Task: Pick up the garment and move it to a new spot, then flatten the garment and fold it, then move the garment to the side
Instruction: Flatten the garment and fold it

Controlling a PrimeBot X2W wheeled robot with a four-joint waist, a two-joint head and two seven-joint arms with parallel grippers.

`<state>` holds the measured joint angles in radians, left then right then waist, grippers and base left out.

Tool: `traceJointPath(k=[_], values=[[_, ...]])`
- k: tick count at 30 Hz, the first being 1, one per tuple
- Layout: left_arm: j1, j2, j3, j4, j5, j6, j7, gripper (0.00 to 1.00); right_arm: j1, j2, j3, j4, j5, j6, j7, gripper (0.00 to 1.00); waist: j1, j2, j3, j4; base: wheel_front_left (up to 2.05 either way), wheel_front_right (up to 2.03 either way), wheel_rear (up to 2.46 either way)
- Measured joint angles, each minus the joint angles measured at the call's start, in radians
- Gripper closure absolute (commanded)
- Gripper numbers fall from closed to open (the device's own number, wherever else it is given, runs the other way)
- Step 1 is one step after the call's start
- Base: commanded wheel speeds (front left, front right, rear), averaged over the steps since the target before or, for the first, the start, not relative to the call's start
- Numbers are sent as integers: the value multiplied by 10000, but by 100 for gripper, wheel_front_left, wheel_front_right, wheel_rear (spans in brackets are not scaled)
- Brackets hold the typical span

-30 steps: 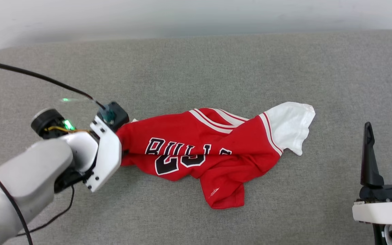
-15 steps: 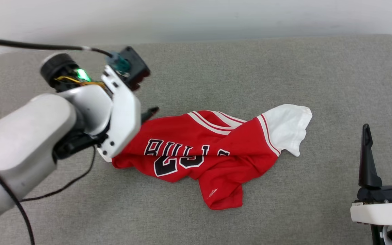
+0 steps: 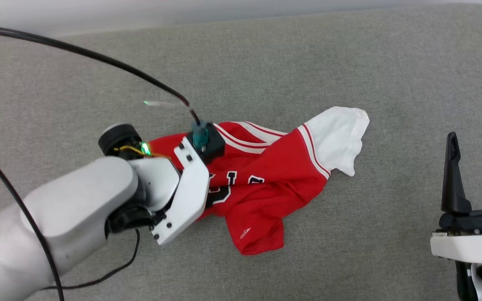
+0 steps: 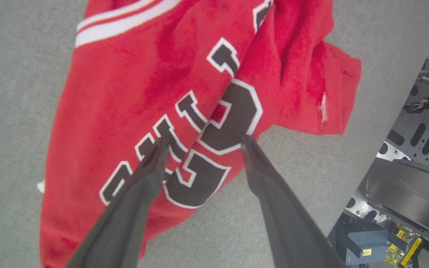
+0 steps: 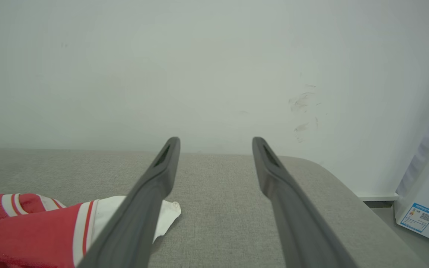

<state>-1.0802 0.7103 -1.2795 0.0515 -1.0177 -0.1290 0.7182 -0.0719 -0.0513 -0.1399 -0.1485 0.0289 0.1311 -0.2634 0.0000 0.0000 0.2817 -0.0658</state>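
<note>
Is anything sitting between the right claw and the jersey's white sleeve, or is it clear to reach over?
Nothing: in the head view the stretch from the right claw to the white sleeve of the garment is bare grey padding.

Grey padded surface (image 3: 349, 62), rounded at the corner, and one thing lying on it: the jersey (image 3: 274, 175), crumpled mid-surface, white sleeve flopped out right.

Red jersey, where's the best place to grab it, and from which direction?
Probably the raised fold running through the black number on the red jersey. Come straight down with the left claw, which hangs open astride that ridge. The rest lies low on the grey surface, giving a sideways approach little to pinch.
</note>
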Motion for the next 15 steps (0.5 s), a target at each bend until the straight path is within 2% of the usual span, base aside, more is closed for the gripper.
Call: traceJointPath(k=[3,11,12,13,15], values=[[424,-148,-10,67,337,0,527,0,-174,0,33,-17,0,0,0,0,0,0,258,-112,0,0,0],[970,-445,84,523,621,0,953,0,-531,2,251,-31,-48,0,0,0,0,0,814,-347,0,0,0],[1015,-458,107,554,646,0,988,75,-552,2,257,-31,-52,0,0,0,0,0,831,-351,0,0,0],[1053,-487,125,596,667,2,988,100,-571,0,251,-31,-71,0,0,0,0,0,833,-346,0,0,0],[1055,-522,132,679,663,4,846,100,-571,0,222,-21,-111,0,0,0,0,0,798,-317,0,0,0]])
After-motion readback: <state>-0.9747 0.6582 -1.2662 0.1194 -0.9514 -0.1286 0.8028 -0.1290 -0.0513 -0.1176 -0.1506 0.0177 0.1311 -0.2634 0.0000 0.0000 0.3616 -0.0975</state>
